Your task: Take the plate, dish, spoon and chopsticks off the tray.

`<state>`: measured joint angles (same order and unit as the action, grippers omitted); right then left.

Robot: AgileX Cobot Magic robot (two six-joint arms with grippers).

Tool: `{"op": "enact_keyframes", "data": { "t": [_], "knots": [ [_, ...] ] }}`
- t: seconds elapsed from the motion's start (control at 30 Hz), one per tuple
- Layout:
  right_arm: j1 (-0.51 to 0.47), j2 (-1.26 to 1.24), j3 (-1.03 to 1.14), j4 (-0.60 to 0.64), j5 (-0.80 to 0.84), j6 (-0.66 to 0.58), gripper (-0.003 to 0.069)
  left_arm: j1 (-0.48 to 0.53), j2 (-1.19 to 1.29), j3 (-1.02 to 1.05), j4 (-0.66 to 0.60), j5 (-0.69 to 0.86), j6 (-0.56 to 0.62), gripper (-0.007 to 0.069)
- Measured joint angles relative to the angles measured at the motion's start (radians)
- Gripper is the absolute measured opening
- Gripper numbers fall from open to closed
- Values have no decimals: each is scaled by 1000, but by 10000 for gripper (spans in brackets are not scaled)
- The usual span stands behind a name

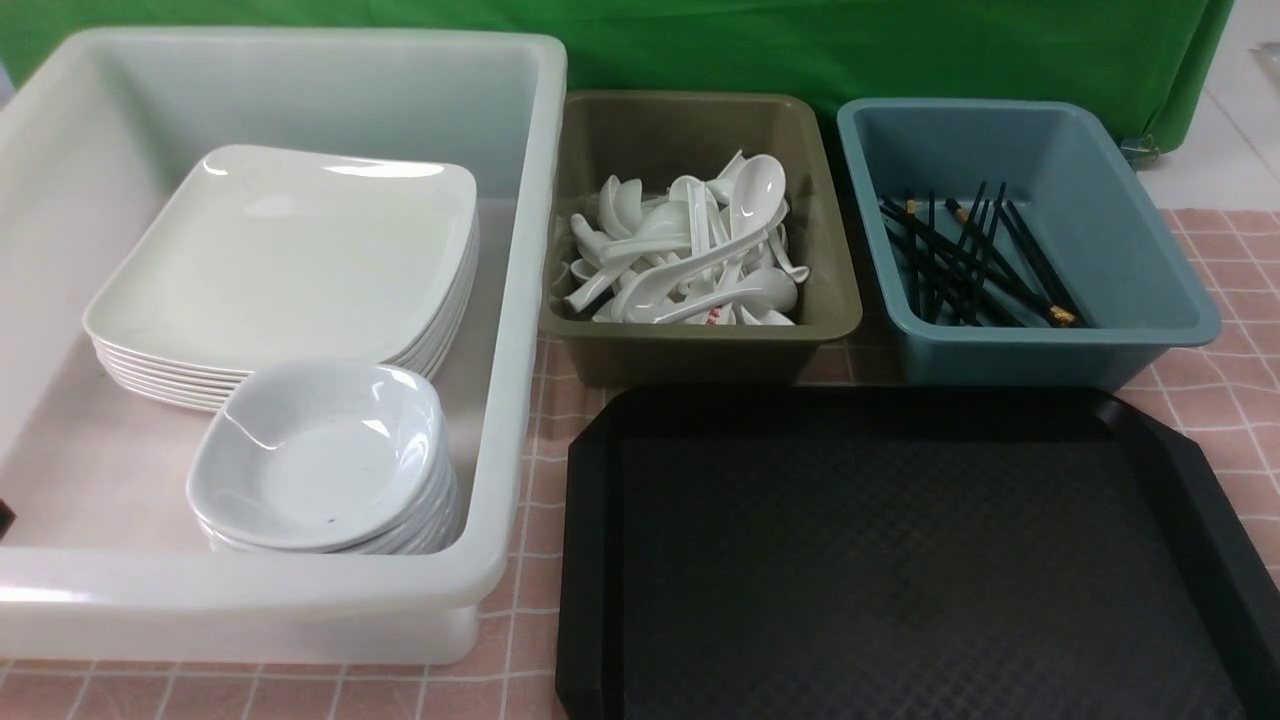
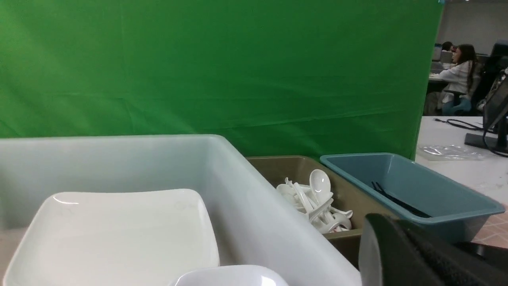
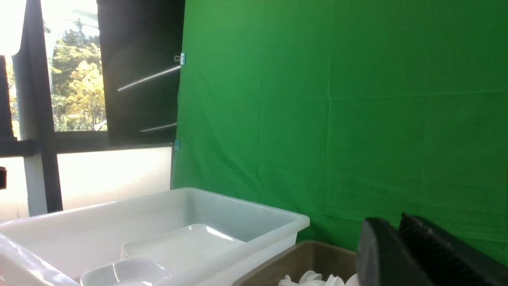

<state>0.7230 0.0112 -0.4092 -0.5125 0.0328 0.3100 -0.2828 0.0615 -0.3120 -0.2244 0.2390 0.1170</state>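
The black tray (image 1: 900,560) lies at the front right with nothing on it. Large white plates (image 1: 290,250) are stacked in the white tub (image 1: 520,300), with a stack of small white dishes (image 1: 320,455) in front of them. Several white spoons (image 1: 700,260) are piled in the brown bin (image 1: 690,350). Black chopsticks (image 1: 960,260) lie in the blue bin (image 1: 1050,355). Neither gripper shows in the front view. My left gripper (image 2: 387,222) and my right gripper (image 3: 388,220) each show in their own wrist view, the left with fingers together, the right with fingers partly open, both holding nothing, above the table's near side.
The three bins stand side by side along the back, against a green curtain (image 1: 700,40). A pink checked cloth (image 1: 1230,400) covers the table. The tub's right wall stands close to the tray's left rim.
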Motion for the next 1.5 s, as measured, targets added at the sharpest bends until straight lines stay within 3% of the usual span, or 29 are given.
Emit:
{"op": "enact_keyframes", "data": {
  "t": [0.2,0.43,0.57,1.5],
  "knots": [
    [0,0,0,0,0,0,148,17,-9,12,46,1,-11,-2],
    [0,0,0,0,-1,0,165,243,-62,203,125,-6,-26,-1],
    [0,0,0,0,-1,0,173,304,-62,298,182,-10,-67,0],
    [0,0,0,0,0,0,216,311,-62,318,192,-29,-75,4]
  ]
}}
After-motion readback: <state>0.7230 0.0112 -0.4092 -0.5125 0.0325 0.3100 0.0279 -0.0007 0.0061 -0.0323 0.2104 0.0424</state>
